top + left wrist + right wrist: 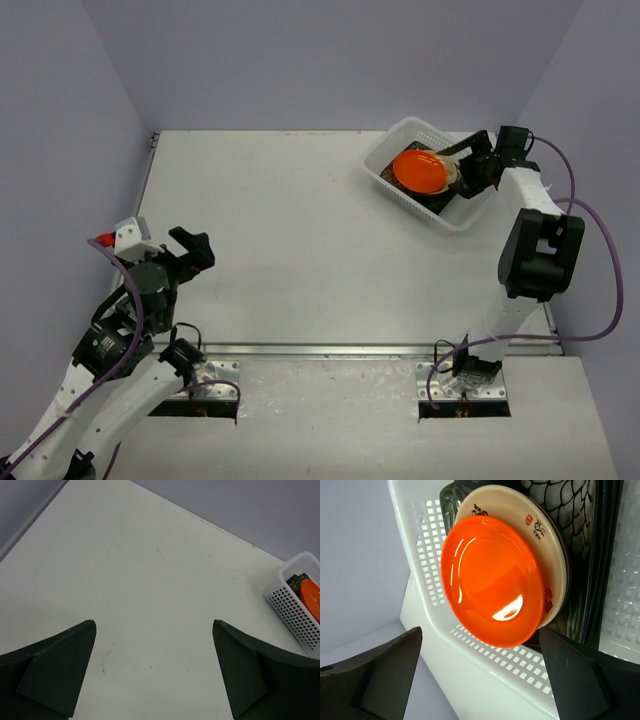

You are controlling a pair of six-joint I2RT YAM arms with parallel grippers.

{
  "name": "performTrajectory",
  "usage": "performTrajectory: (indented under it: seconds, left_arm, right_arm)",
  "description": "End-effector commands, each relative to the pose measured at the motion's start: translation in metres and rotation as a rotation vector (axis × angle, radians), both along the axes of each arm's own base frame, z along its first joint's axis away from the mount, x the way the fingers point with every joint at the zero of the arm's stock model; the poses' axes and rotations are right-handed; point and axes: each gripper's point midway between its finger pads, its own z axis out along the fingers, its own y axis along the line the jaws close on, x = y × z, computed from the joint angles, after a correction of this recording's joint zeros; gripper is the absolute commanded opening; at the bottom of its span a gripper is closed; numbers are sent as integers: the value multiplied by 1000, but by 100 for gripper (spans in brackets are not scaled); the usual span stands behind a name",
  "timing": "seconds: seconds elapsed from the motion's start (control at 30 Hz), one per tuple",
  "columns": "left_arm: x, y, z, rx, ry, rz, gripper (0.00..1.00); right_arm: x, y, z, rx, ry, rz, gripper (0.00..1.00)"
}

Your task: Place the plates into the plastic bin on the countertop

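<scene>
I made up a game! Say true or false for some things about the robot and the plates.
1. The orange plate is inside the plastic bin. True.
2. The left end effector is holding a plate. False: it is open and holds nothing.
3. The orange plate sits on a cream plate. True.
4. The right end effector is squeezing the orange plate. False: it is open, with its fingers off the plate.

dark plates (570,510) mostly hidden under orange plate (492,580), bin (292,607) cropped rt
</scene>
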Motion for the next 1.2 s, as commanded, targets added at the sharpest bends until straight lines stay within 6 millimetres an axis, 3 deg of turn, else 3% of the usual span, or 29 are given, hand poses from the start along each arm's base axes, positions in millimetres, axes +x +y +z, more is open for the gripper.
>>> performTrajectory:
  seconds: [0.0, 0.1, 0.17, 0.27, 0.33, 0.4, 0.47, 0.57, 0.63, 0.73, 0.77, 0.97, 1.03, 1.1, 1.17]
  left_arm:
    - [6, -5, 8, -2, -31, -24, 100]
    - [5, -5, 8, -3, -33, -24, 100]
    - [6, -6, 9, -5, -36, -25, 100]
    - [11, -12, 4, 9, -11, -46, 100]
    - [19, -21, -5, 43, 40, -74, 100]
    - [27, -31, -15, 72, 95, -114, 100]
    - [34, -39, -26, 100, 150, -138, 100]
    - [39, -49, -38, 116, 198, -177, 100]
    - [40, -53, -41, 115, 207, -195, 100]
    - [40, -55, -42, 114, 204, -206, 100]
    - [40, -55, -42, 113, 203, -209, 100]
    - [40, -56, -44, 116, 204, -216, 100]
    - [41, -57, -45, 115, 205, -219, 100]
    - [41, -58, -44, 114, 203, -224, 100]
    - [40, -57, -43, 114, 197, -222, 100]
  right_arm:
    - [-4, -11, 33, -59, -64, -46, 99]
    - [-13, -5, 48, -66, -119, -26, 99]
    - [-23, 2, 74, -85, -197, 5, 99]
    - [-35, 8, 91, -182, -270, 78, 99]
    - [-50, 23, 111, -310, -331, 223, 99]
    - [-66, 37, 113, -401, -325, 318, 99]
    - [-84, 44, 97, -452, -268, 361, 99]
    - [-119, 64, 107, -503, -364, 401, 99]
    - [-127, 72, 101, -541, -416, 401, 99]
    - [-115, 81, 104, -525, -445, 465, 99]
    - [-106, 85, 91, -503, -407, 500, 99]
    - [-45, 89, 64, -457, -338, 525, 98]
    - [-28, 96, 64, -433, -318, 559, 87]
    - [-27, 100, 62, -428, -305, 573, 84]
    - [-51, 123, 72, -529, -328, 603, 88]
